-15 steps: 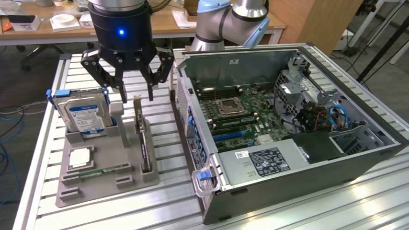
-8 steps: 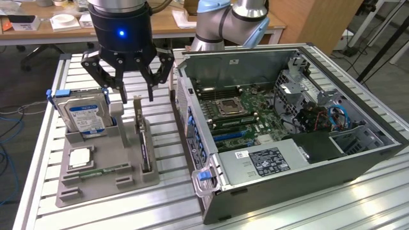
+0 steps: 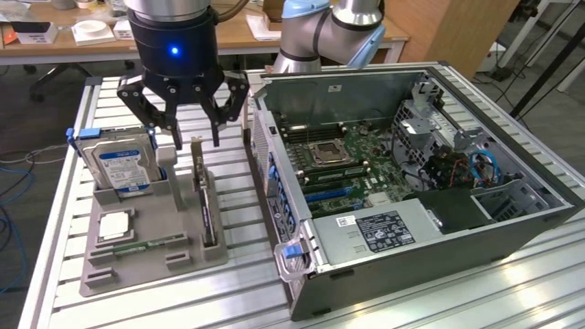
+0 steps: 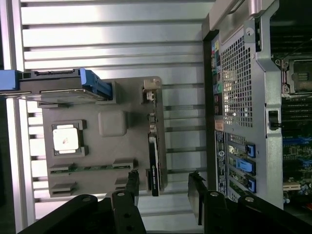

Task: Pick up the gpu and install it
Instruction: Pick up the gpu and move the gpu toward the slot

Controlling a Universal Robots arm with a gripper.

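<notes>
The gpu is a thin dark card standing on edge in a slot of the grey holder tray, with its silvery bracket end at the far side. My gripper hangs open well above the card, one finger on each side and nothing between them. In the wrist view the gpu shows edge-on, with my gripper open and straddling the line of the card, apart from it. The open computer case lies on the exterior view's right, motherboard exposed with blue slots.
The holder tray also carries a silver hard drive with a blue-white label, a square processor and a green memory stick. The case's rear wall stands close beside the tray. Everything rests on a slatted metal table.
</notes>
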